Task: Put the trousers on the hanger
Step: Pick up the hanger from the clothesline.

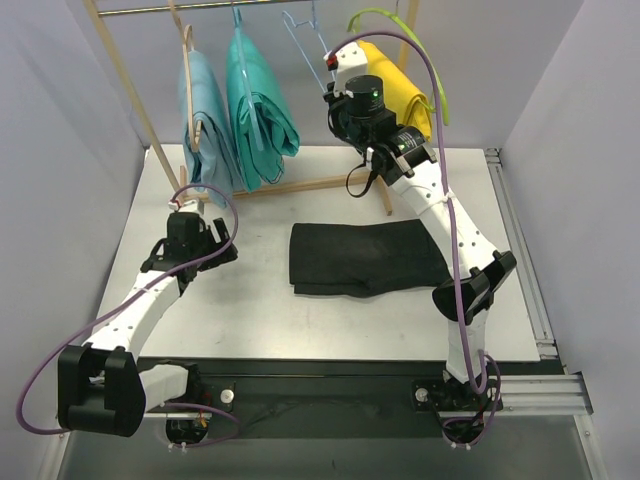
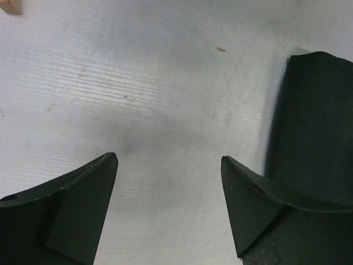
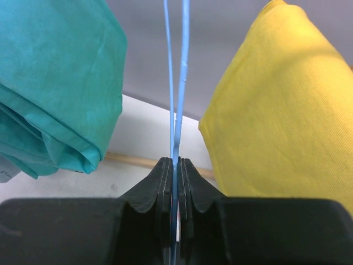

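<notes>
Trousers, top view: black trousers (image 1: 365, 258) lie folded flat on the worktop (image 1: 250, 320) between the arms, with nothing touching them. Count: one.
Hanger, top view: the blue wire hanger (image 1: 303, 38) hangs on the rail (image 1: 200, 6) between the teal garment (image 1: 262, 100) and the yellow garment (image 1: 400, 85). The right gripper (image 1: 331, 72) is at its lower end.
Counts, top view: four hangers, as far as I can tell: the wooden hanger (image 1: 183, 40), one under the teal garment, the blue one and the green hanger (image 1: 385, 18). Three hung garments, counting the pale-blue garment (image 1: 205, 120). Two arms.
Left gripper, left wrist view: the left gripper (image 2: 168, 160) is released, jaws wide and empty over the bare worktop (image 2: 138, 83). The trousers (image 2: 317, 121) lie just beside its right finger.
Right gripper, right wrist view: the right gripper (image 3: 175, 163) is clenched on the hanger (image 3: 185, 55), whose two wire strands meet between its fingers. The teal garment (image 3: 55, 83) is on one side and the yellow garment (image 3: 287, 110) on the other.
Step, judged: taking the hanger off the rail. Keep the grip firm so the thin wire cannot twist. Lift until the hook clears, then draw it straight out between the neighbours without snagging cloth.
</notes>
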You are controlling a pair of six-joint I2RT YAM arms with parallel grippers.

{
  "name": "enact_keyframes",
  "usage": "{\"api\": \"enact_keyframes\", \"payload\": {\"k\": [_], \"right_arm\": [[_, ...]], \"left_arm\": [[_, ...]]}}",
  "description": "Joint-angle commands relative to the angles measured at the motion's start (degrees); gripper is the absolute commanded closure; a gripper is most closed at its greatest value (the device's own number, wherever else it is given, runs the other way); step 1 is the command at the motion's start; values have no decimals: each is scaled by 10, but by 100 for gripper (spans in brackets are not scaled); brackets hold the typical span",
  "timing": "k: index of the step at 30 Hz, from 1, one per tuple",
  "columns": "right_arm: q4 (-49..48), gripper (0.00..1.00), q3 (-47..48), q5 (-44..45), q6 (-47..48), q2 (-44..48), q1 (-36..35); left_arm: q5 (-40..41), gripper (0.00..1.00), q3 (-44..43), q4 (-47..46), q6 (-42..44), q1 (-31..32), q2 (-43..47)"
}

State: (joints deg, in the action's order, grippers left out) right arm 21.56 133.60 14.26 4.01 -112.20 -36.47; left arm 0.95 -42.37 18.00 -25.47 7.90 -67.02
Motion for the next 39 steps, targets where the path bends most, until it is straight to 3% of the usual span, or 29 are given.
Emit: {"api": "enact_keyframes", "payload": {"k": [1, 9, 18, 26, 39], "right_arm": [[-49, 97, 28, 29, 21, 16, -5], [-84, 100, 40, 91, 39, 28, -7], [-110, 100, 13, 96, 53, 62, -19], [-144, 100, -103, 130, 57, 145, -41], [-91, 100, -363, 185, -19, 330, -92]], "left_arm": [[-10, 14, -34, -34, 12, 2, -6], [-37, 15, -38, -45, 12, 4, -14], [-28, 16, -49, -47, 32, 25, -12], [0, 16, -68, -42, 41, 112, -34], [-48, 17, -94, -84, 13, 160, -101]]}}
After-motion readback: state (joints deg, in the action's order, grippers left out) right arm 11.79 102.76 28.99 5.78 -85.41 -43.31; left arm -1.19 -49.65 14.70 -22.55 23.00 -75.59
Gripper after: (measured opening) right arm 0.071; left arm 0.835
